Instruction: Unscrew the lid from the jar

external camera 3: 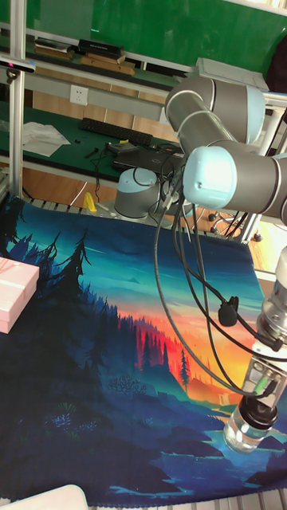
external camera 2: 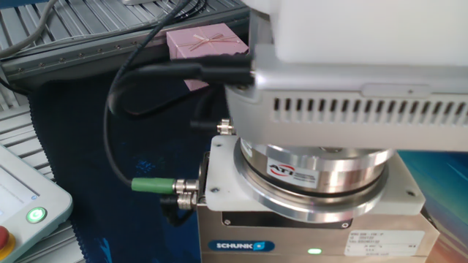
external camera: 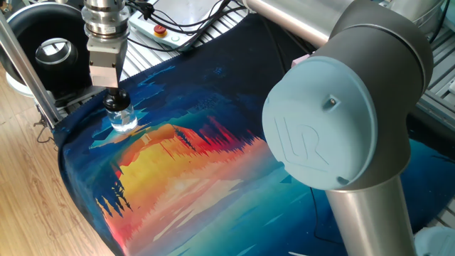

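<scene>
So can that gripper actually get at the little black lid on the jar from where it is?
Probably yes. The gripper hangs straight above the jar and its fingers already reach the lid, with nothing between them. Whether they are squeezing it is too small to tell.

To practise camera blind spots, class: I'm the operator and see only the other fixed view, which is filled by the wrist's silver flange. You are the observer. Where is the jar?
Observer: The jar stands upright near a corner of the painted mat, directly under the wrist.
Operator: Is the claw on it?
Observer: Yes. The claw reaches straight down and looks closed on the lid, which sits on the jar's neck.
Operator: Anything close by that I should watch for?
Observer: A large black ring device with a silver centre sits just beyond the mat's edge, behind the jar and apart from it.
</scene>
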Controlling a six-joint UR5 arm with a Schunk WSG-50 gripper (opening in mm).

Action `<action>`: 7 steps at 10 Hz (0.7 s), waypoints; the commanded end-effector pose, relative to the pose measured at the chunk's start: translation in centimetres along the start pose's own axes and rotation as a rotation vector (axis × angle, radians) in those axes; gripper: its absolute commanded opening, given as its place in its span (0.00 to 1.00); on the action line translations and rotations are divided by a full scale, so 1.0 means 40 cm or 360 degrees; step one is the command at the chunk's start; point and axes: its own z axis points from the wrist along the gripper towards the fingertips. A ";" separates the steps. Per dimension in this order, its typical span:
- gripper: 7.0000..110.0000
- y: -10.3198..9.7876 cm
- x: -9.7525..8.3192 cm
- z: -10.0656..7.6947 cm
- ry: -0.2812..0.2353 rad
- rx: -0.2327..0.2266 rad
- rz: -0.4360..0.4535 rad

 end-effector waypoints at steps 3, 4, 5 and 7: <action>0.15 0.014 -0.013 -0.003 -0.0037 -0.0047 -0.0173; 0.15 0.014 -0.021 -0.003 -0.0057 -0.0062 -0.0231; 0.15 0.014 -0.031 0.002 -0.0077 -0.0072 -0.0279; 0.15 0.002 -0.019 0.004 -0.0042 -0.0053 -0.0334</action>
